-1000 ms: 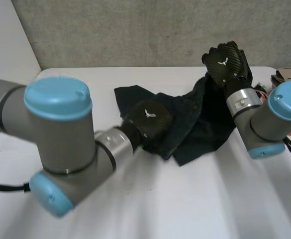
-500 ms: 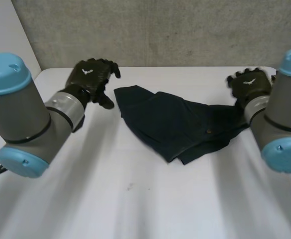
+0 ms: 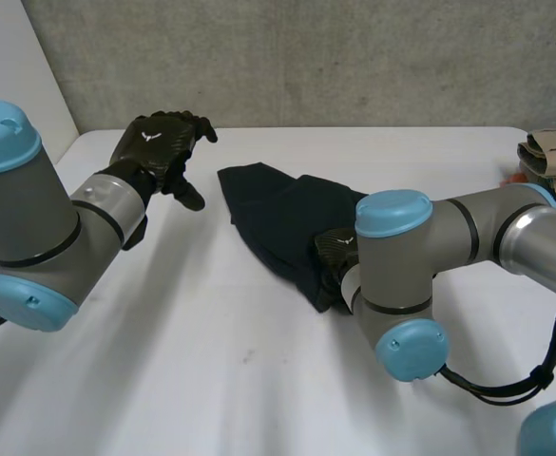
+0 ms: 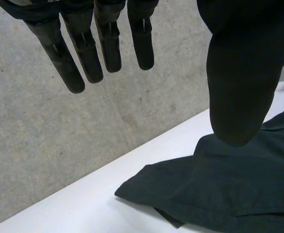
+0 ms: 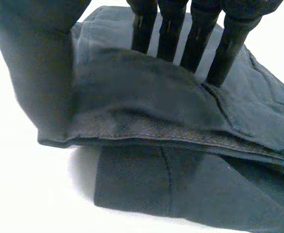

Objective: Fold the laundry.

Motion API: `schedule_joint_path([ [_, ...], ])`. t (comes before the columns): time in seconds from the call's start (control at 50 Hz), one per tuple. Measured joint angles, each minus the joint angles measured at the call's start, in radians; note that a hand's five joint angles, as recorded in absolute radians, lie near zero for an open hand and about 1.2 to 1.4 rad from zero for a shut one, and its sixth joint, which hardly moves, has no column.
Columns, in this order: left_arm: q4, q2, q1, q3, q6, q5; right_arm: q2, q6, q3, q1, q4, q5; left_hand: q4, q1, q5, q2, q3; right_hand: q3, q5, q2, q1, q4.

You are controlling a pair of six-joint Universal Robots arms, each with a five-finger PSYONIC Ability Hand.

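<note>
Nearest: bare white bench (image 3: 211,389). Then grey right arm (image 3: 487,223) with light-blue caps, reaching in across the bench from the right side. Just past its near cap, black right hand (image 3: 337,247), down on the near edge of a dark navy cloth garment (image 3: 278,214). Grasping it: in right wrist view, straight fingers (image 5: 195,34) tucked behind a raised fold of the garment (image 5: 180,121), thumb pressed against the fold's front at one end, hemmed edge pinched between. Under that fold, a flatter layer with a stitched seam, lying on the bench.

Garment crumpled at mid-bench, roughly between the two arms, spread from the right hand out to a pointed far corner near the left hand.

Further back, black left hand (image 3: 159,142) at the end of grey left arm (image 3: 59,218), held above the bench beside the garment's far corner, apart from it. Released: fingers (image 4: 108,43) straight and spread, thumb out to the side, nothing held. In left wrist view, garment (image 4: 219,189) below the thumb tip, one corner flat on the bench (image 4: 74,208).

At far right end of the bench, folded pile of beige cloth (image 3: 553,157), well apart from the garment.

Farthest back, grey concrete wall (image 3: 306,57) behind the bench.
</note>
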Motion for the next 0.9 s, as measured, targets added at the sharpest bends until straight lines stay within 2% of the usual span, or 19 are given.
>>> schedule_joint_path([
  [0.04,0.003,-0.001,0.0,-0.002,0.0,0.0,0.006,-0.002,-0.008,-0.001,-0.007,0.001,-0.013,-0.019,-0.012,-0.012,-0.012,0.333,0.325,0.353,0.275,0.332],
  [0.1,0.012,-0.003,0.001,-0.003,0.0,0.0,0.005,-0.008,-0.009,-0.001,-0.02,0.001,-0.029,-0.049,-0.03,-0.032,-0.033,0.51,0.508,0.531,0.416,0.514],
  [0.2,0.054,-0.019,0.002,0.002,0.001,-0.001,-0.066,-0.031,0.017,0.005,-0.054,-0.003,-0.075,-0.094,-0.079,-0.079,-0.083,0.537,0.519,0.54,0.426,0.539],
  [0.36,0.152,-0.152,0.006,0.064,0.004,0.0,-0.371,-0.137,0.128,0.014,-0.068,-0.033,-0.142,-0.15,-0.148,-0.15,-0.156,0.551,0.56,0.543,0.471,0.549],
  [0.46,0.159,-0.274,0.007,0.136,0.005,0.002,-0.533,-0.182,0.191,0.016,-0.063,-0.061,-0.142,-0.15,-0.148,-0.154,-0.156,0.552,0.561,0.543,0.481,0.561],
  [0.58,0.146,-0.375,0.002,0.192,0.003,0.005,-0.646,-0.184,0.239,0.018,-0.06,-0.079,-0.142,-0.15,-0.148,-0.154,-0.156,0.552,0.561,0.543,0.481,0.568],
  [0.64,0.12,-0.408,-0.008,0.208,0.001,0.012,-0.694,-0.18,0.263,0.019,-0.062,-0.085,0.041,0.031,0.047,0.03,0.026,0.552,0.561,0.543,0.481,0.572],
  [0.68,0.099,-0.418,-0.018,0.214,-0.001,0.021,-0.714,-0.177,0.273,0.017,-0.064,-0.086,0.274,0.302,0.265,0.26,0.255,0.552,0.561,0.543,0.481,0.573],
  [0.72,0.095,-0.419,-0.02,0.215,-0.001,0.022,-0.717,-0.177,0.275,0.017,-0.065,-0.086,0.274,0.302,0.265,0.26,0.255,0.552,0.561,0.543,0.481,0.573],
  [0.74,0.068,-0.42,-0.036,0.216,-0.005,0.033,-0.731,-0.175,0.286,0.012,-0.065,-0.086,0.74,0.726,0.724,0.728,0.718,0.552,0.561,0.543,0.481,0.573],
  [0.82,0.04,-0.367,-0.044,0.196,-0.012,0.041,-0.736,-0.176,0.296,0.006,-0.063,-0.084,0.783,0.726,0.732,0.768,0.76,0.552,0.561,0.543,0.481,0.573],
  [0.9,0.024,-0.208,-0.021,0.123,-0.018,0.047,-0.735,-0.19,0.295,-0.005,-0.057,-0.085,0.783,0.726,0.732,0.769,0.76,0.552,0.561,0.543,0.481,0.575],
])
